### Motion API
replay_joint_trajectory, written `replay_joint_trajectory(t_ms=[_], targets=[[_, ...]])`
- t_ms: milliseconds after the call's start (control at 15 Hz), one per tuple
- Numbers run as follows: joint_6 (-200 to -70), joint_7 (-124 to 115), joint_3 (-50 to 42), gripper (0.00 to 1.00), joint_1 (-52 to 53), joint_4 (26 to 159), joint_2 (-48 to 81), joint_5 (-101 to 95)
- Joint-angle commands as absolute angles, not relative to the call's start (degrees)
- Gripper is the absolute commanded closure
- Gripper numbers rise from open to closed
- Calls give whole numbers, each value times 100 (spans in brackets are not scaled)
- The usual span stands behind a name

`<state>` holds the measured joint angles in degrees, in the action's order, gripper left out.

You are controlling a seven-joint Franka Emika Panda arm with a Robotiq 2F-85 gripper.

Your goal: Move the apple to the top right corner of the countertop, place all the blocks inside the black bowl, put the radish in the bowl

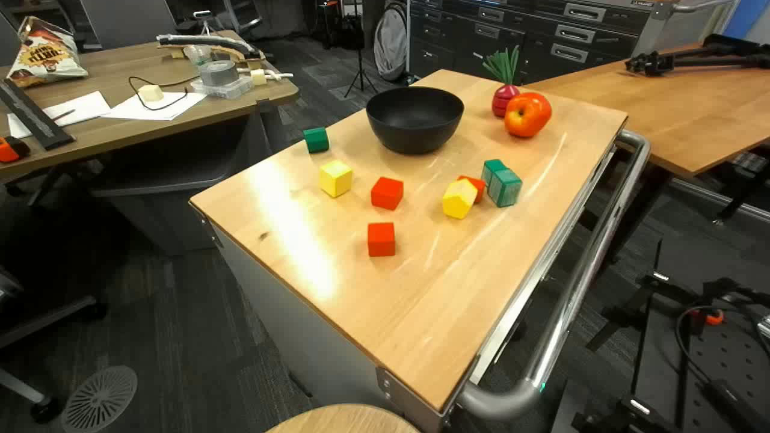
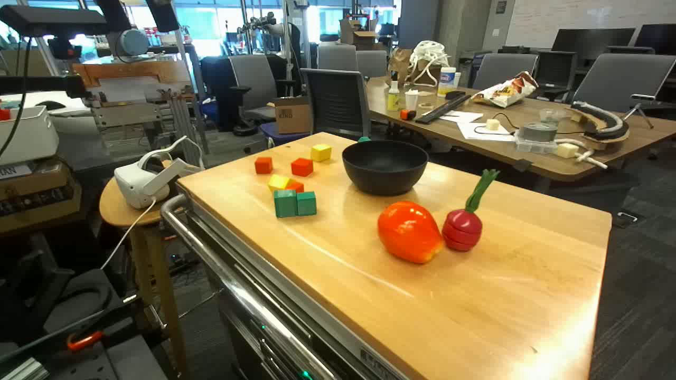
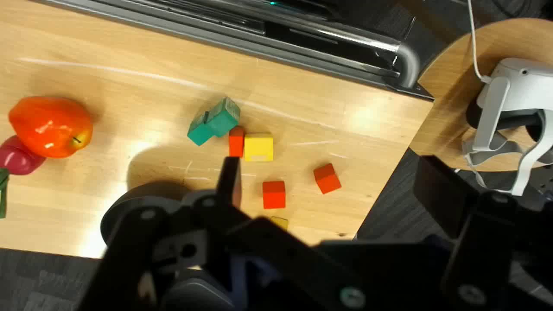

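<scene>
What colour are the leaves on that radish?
Green. The leaves show best in an exterior view, sticking up from the dark-red radish.

White glare patches the wooden surface (image 1: 421, 300); windows (image 2: 214, 31) wash out; soft shadow edges the black bowl (image 3: 140, 196); dark hand (image 3: 335, 183) blurred.

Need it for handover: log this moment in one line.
tool: open, empty; blocks: on countertop, outside black bowl; apple: beside radish; radish: outside black bowl

I can see the matte-black, two-fingered gripper (image 3: 332, 181) hanging well above the light wooden rectangular worktop (image 3: 367, 142), its blocky fingers (image 3: 445, 194) spread wide apart.
</scene>
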<state>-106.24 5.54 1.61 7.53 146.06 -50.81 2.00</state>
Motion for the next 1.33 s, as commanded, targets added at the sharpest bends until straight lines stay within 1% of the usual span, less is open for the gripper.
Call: replay_joint_trajectory(t_ms=[0,600,733,933,1000,1067,1133,1267], targets=[[-10617,572,184,0,722,14571,-5078,220],[-10617,572,183,0,722,14505,-5113,221],[-10538,1428,-110,0,1034,14481,-5073,228],[-10485,2287,-419,0,1223,14442,-4984,273],[-10259,2543,-552,0,1301,14379,-4981,325],[-9927,2710,-625,0,1361,14307,-4965,358],[-10320,2331,-415,0,1148,14527,-5019,223],[-10101,2563,-547,0,1233,14486,-5016,239]])
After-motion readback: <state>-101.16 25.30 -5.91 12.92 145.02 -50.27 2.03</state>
